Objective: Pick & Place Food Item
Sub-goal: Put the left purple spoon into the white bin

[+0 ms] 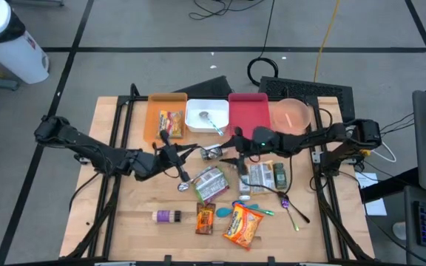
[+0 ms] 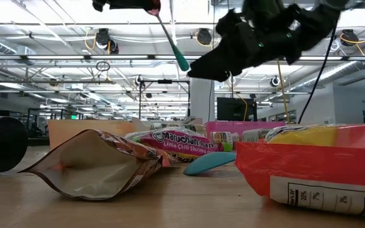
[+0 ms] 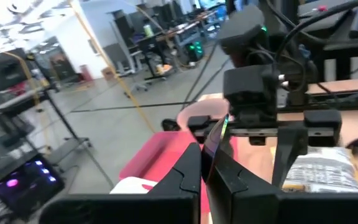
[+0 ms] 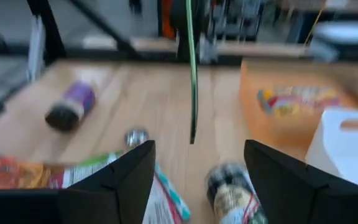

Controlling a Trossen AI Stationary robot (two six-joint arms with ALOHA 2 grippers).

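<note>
Table [image 1: 124, 222] with four bins along its far edge — orange [image 1: 154, 111], white [image 1: 197, 109], red [image 1: 246, 111], pink [image 1: 294, 114]. Left gripper [image 1: 170, 153], mid-table, is clamped on a thin green-tipped utensil [image 2: 171, 41] held above the surface; right gripper [image 4: 197, 168], facing it just beside, stands open, empty. Food packets [image 1: 211, 183] lie below.

Bright, even overhead light; right wrist view motion-blurred, low view foreground soft
</note>
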